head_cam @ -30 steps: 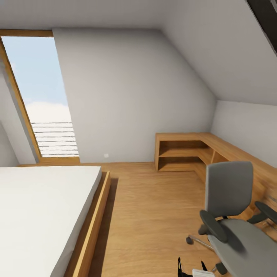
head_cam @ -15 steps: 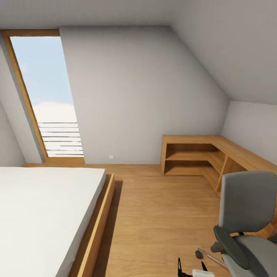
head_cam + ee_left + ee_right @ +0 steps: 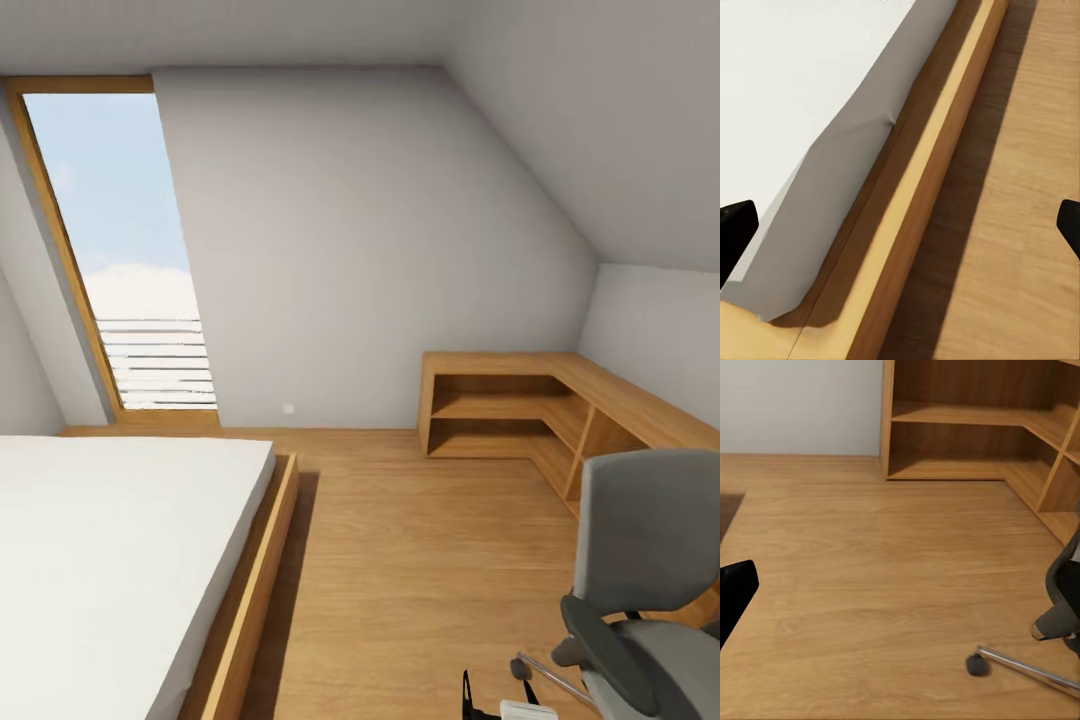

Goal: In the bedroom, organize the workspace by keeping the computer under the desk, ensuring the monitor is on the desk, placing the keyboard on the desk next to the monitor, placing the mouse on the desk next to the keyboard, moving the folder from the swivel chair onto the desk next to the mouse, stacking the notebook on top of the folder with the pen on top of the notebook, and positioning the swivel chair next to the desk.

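While the swivel chair (image 3: 650, 590) sits at 4 o'clock | bed (image 3: 110, 560) at 8 | corner shelf (image 3: 520, 405) at 2 | both claws' grip state: cannot tell.

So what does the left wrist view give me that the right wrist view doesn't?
Left wrist: the bed, its white mattress set inside the wooden bed frame, with shadow alongside. Right wrist: the wooden corner shelf against the white wall, and the swivel chair with one chrome leg and castor. Both: bare wooden floor and dark fingertips at the picture edges, set wide apart.
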### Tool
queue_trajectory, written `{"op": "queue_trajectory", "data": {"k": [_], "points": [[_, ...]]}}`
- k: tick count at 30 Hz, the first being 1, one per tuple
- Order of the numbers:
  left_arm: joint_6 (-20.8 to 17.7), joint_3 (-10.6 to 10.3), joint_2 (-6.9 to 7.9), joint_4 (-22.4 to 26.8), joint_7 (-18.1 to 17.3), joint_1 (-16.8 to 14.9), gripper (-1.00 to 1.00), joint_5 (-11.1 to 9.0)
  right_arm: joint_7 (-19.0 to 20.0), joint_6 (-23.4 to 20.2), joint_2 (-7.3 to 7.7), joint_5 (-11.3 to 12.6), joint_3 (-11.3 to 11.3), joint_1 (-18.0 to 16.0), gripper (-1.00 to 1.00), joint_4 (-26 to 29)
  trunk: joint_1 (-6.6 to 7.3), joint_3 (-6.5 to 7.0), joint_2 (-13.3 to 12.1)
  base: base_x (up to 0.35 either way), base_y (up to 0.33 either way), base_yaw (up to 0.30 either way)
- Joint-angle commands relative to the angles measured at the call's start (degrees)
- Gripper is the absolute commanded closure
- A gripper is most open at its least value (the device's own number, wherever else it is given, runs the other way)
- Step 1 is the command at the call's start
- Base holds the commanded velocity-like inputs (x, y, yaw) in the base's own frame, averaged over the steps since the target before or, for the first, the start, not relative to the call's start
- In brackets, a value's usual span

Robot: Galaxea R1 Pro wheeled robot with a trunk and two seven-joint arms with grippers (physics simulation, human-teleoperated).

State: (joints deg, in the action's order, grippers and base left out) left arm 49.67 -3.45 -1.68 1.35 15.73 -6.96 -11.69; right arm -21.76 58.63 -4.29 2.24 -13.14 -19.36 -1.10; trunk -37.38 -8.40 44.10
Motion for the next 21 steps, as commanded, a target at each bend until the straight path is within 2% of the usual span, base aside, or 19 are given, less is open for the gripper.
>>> {"op": "queue_trajectory", "data": {"k": [1, 21], "points": [[0.16, -0.38, -0.02, -0.03, 0.09, -0.03, -1.00, -0.43, -0.30, 0.17, -0.02, 0.22, -0.48, -0.07, -1.00, -0.12, -0.03, -0.09, 0.06, 0.240, 0.000, 0.000], [0.16, -0.33, -0.08, -0.03, 0.09, -0.06, -1.00, -0.43, -0.30, 0.21, -0.02, 0.22, -0.56, -0.11, -1.00, -0.10, -0.03, -0.09, 0.06, 0.310, 0.000, 0.000]]}}
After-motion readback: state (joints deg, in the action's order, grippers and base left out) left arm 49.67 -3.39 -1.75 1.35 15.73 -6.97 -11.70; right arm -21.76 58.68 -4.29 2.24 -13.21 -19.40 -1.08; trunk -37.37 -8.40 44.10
